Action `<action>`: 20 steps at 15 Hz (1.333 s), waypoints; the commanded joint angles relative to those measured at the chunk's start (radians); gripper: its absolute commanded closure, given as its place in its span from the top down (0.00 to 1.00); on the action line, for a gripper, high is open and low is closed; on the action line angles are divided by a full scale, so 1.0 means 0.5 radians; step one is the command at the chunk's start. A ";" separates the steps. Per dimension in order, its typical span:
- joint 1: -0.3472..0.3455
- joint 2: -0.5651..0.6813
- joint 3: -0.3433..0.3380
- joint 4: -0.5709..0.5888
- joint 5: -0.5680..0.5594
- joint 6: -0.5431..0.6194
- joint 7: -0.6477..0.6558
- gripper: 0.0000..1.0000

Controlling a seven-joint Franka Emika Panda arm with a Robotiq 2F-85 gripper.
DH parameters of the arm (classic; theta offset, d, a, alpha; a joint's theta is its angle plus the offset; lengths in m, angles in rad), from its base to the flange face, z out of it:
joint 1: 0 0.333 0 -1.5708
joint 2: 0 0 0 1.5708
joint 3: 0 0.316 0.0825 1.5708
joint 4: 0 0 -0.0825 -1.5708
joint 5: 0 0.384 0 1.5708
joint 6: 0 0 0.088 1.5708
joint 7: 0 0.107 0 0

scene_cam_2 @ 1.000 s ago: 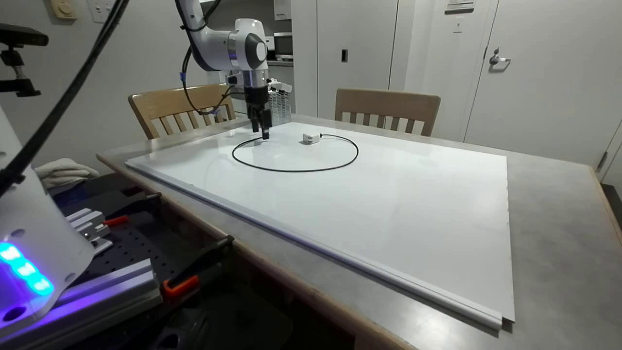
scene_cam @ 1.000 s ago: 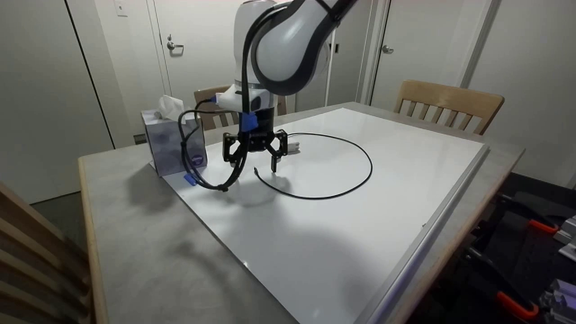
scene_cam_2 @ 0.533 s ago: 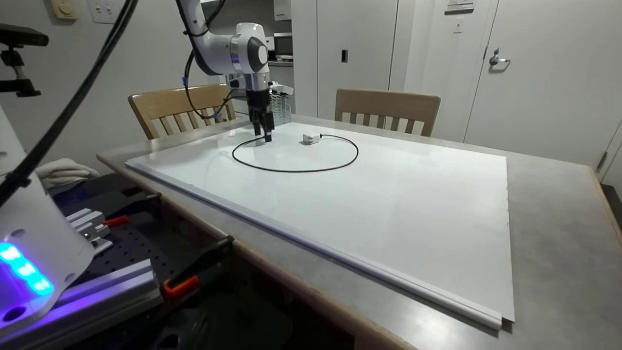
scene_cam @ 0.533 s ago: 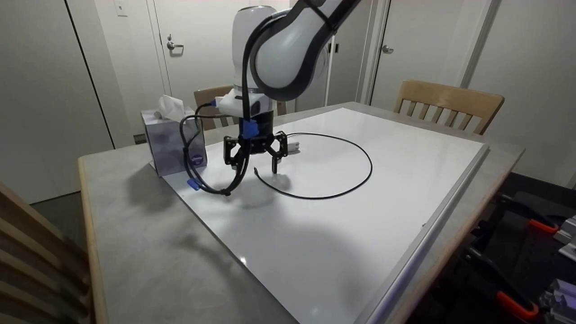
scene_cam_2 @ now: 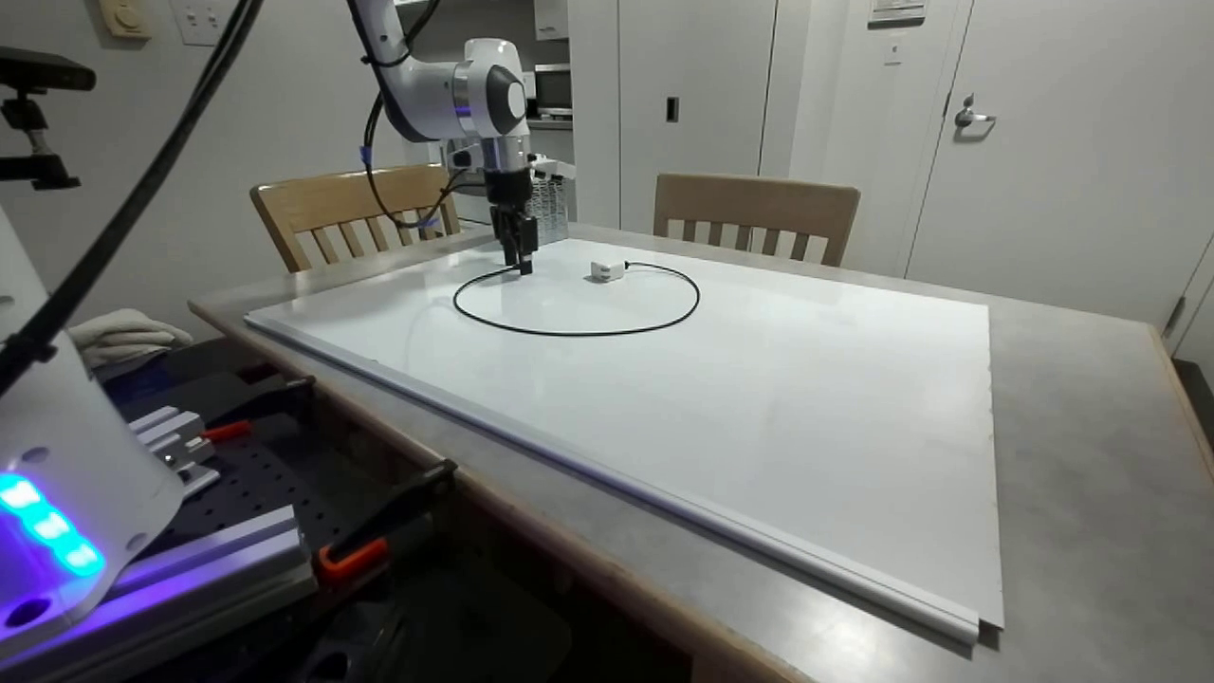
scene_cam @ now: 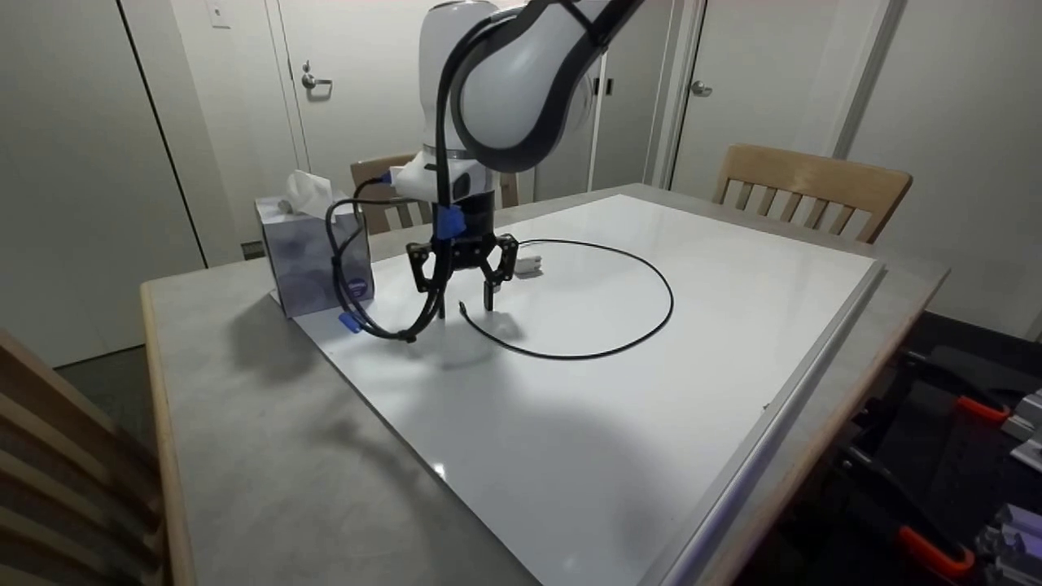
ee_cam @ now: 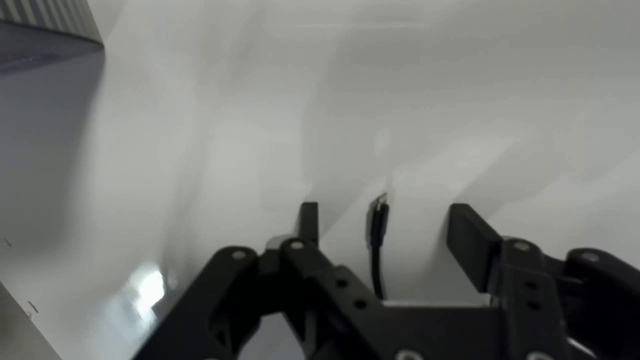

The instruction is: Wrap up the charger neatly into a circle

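White arm (scene_cam: pixel 505 102), black tool (ee_cam: pixel 384 222), cables (scene_cam: pixel 442 159) apparently blue-taped

Robot arm (scene_cam_2: pixel 432 100), one: white and dark; forearm (scene_cam_2: pixel 379 33) slanting down, wrist (scene_cam_2: pixel 507 152) upright over the whiteboard (scene_cam_2: pixel 806 408), towards a corner opposite its railed edge. Gripper (scene_cam: pixel 465 305), one: black, pointing straight down; two fingers (ee_cam: pixel 308 222) well parted, tips low, contact with the surface unclear. Base (scene_cam_2: pixel 76 451), one: white, outside the railed edge, blue lights (scene_cam_2: pixel 49 524) lit.

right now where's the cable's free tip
In the wrist view, right of centre, the tip points toward the top edge, between the open fingers of the gripper, touching neither.
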 commanded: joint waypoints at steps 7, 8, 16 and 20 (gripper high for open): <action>0.005 0.060 -0.046 0.063 -0.035 0.070 0.024 0.00; 0.004 0.062 -0.046 0.064 -0.032 0.069 0.027 0.00; -0.011 0.020 -0.074 0.023 -0.028 0.070 0.173 0.02; -0.040 0.003 -0.079 0.041 -0.045 0.020 0.179 0.02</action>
